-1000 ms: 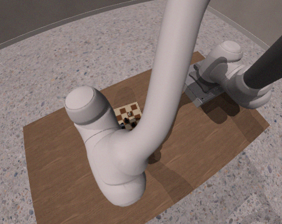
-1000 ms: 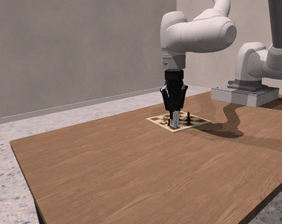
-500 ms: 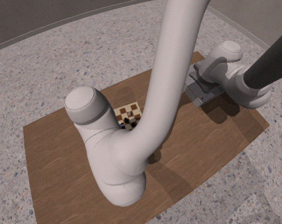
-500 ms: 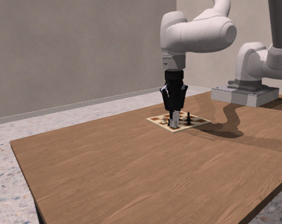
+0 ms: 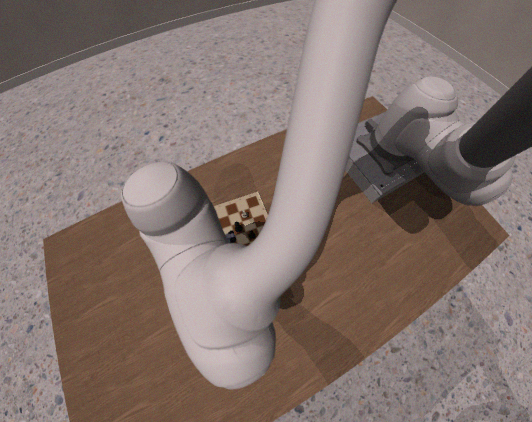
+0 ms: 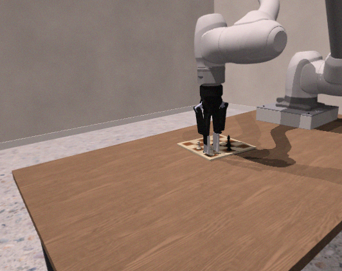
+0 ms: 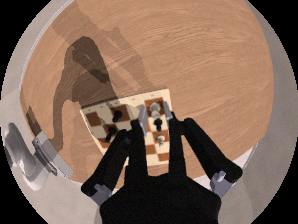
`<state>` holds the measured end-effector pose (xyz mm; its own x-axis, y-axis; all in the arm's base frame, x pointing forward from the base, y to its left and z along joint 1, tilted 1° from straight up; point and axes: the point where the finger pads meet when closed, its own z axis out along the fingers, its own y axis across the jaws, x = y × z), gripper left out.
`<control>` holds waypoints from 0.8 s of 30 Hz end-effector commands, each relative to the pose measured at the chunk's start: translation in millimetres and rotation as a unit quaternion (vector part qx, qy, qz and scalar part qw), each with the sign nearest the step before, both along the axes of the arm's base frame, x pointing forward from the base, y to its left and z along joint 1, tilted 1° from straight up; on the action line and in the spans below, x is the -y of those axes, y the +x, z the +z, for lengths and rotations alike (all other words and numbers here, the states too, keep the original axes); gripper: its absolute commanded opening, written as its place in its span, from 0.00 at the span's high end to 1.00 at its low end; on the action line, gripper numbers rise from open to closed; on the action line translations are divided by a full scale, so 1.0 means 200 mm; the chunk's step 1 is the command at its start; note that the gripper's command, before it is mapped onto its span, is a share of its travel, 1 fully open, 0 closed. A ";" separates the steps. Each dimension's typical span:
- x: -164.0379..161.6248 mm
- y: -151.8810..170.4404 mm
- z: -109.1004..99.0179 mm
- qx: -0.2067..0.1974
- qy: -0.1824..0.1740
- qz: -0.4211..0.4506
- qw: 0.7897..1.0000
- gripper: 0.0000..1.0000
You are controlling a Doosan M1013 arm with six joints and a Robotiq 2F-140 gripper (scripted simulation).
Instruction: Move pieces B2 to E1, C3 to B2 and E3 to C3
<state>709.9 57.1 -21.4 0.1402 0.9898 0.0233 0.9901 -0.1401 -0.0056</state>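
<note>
The small chessboard [image 6: 220,146] lies on the wooden table; the arm hides most of it in the top view [image 5: 242,217]. My gripper [image 6: 211,149] reaches straight down onto the board's near edge, its fingers slightly apart. In the wrist view a small black piece [image 7: 157,124] stands on the board between the parted fingertips, free of them. A white piece [image 6: 198,145] stands to the left of the fingers and shows beyond the black one in the wrist view [image 7: 154,106]. A taller black piece [image 6: 228,142] stands to the right. Other dark pieces [image 7: 119,116] stand further left.
The robot's base block [image 6: 297,115] sits on the table behind and to the right of the board. The arm's links [image 5: 305,165] hang over the board and cast shadows on the wood. The table's near corner [image 6: 16,174] is at the left.
</note>
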 end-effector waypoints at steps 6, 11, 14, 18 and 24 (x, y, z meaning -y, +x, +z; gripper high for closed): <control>0.00 0.00 0.00 0.000 0.000 0.000 1.000 0.78; 0.00 0.00 0.05 0.000 0.000 0.000 1.000 0.78; 0.00 0.00 0.07 0.000 0.000 0.000 1.000 0.78; 0.00 0.00 0.16 0.000 0.000 0.000 1.000 0.78; 0.01 0.00 0.32 0.000 0.000 0.000 1.000 0.78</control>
<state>710.0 55.8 32.2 0.1402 0.9898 0.0234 0.9901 -0.1401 -0.0053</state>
